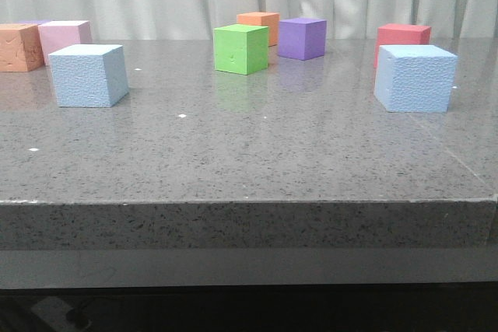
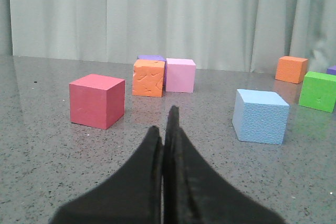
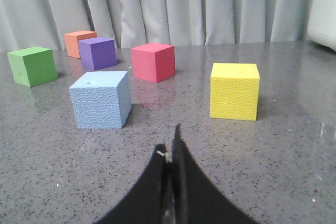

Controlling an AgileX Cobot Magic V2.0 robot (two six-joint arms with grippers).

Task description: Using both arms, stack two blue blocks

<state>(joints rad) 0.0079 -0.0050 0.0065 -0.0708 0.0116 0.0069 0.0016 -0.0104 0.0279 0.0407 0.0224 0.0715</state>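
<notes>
Two pale blue blocks stand apart on the grey table. One blue block is at the left and shows in the left wrist view as the blue block, ahead of my left gripper and off to one side. The other blue block is at the right; the right wrist view has this blue block ahead of my right gripper. Both grippers are shut with nothing between the fingers, well short of the blocks. Neither gripper appears in the front view.
A green cube, an orange cube and a purple cube sit mid-back. A red cube stands behind the right blue block. Orange and pink cubes are far left. A yellow cube and a red cube lie near the grippers.
</notes>
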